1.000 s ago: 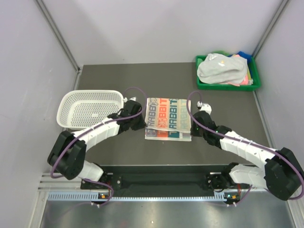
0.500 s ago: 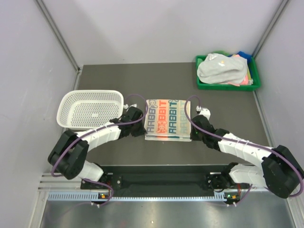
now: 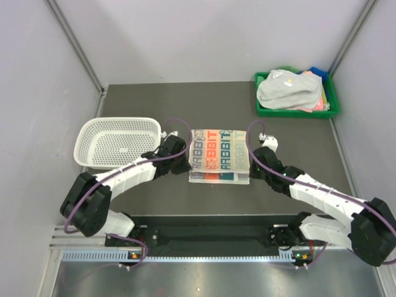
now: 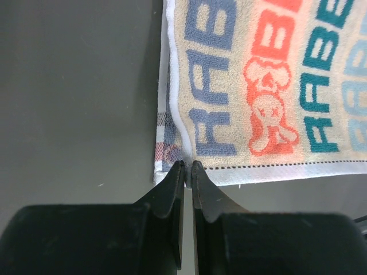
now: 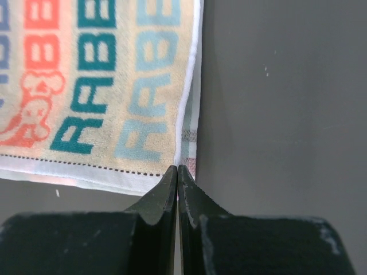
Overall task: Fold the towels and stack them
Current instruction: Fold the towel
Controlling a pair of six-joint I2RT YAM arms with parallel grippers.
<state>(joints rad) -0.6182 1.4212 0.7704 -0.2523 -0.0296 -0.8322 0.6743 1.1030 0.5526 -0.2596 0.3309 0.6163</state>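
One of the towels (image 3: 219,154), white with coloured RABBIT letters, lies folded flat in the middle of the table. My left gripper (image 3: 187,164) is at its left side. In the left wrist view the gripper (image 4: 188,166) is shut on the white hem at the corner of that towel (image 4: 269,86), with a plaid layer showing beneath. My right gripper (image 3: 250,167) is at the towel's right side. Seen from the right wrist, that gripper (image 5: 178,169) is shut, its tips touching the hem at the towel's (image 5: 97,74) corner, with no cloth visible between them. More towels (image 3: 286,91) lie heaped in the far right tray.
A white perforated basket (image 3: 117,120) stands behind the left forearm, close to its wrist. A green tray (image 3: 296,114) sits in the far right corner. Grey walls close in the table on the left, the right and the back.
Both wrists dipped a little toward the near edge, then came back. The lettered towel stays in about the same place, and both grippers stay shut.
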